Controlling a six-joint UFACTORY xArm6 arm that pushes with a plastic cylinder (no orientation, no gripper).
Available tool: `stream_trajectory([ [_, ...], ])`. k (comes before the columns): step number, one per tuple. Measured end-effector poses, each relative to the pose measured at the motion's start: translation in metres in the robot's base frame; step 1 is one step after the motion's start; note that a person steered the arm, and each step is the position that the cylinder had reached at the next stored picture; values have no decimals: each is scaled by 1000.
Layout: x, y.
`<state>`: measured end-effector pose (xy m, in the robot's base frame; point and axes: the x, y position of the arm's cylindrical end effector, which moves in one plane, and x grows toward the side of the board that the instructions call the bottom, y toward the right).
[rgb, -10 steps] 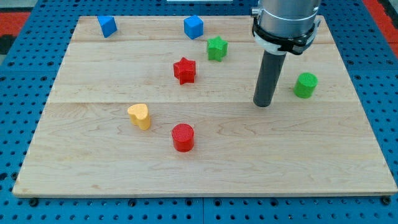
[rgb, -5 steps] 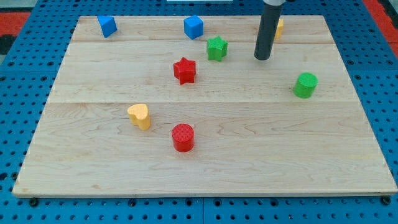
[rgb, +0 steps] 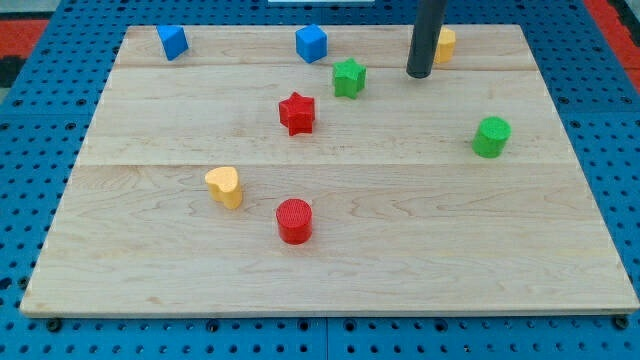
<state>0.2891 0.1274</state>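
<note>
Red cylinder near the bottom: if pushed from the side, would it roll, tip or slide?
The red cylinder stands upright on its flat end, so it probably slides rather than rolls. It looks squat, so tipping seems unlikely. The wooden board looks smooth.

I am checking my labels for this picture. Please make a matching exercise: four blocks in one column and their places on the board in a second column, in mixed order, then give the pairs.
Blocks:
1. red star
2. green cylinder
3. yellow heart
4. green star

Places:
A. near the view's right edge
B. left of my tip
C. left of the red cylinder
D. below the blue cubes

Pairs: 1-D, 2-A, 3-C, 4-B
</note>
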Motion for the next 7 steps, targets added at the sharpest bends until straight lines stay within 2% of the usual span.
stream_trajectory([
  [3, 14, 0],
  [5, 64, -16],
  [6, 65, -40],
  [7, 15, 0],
])
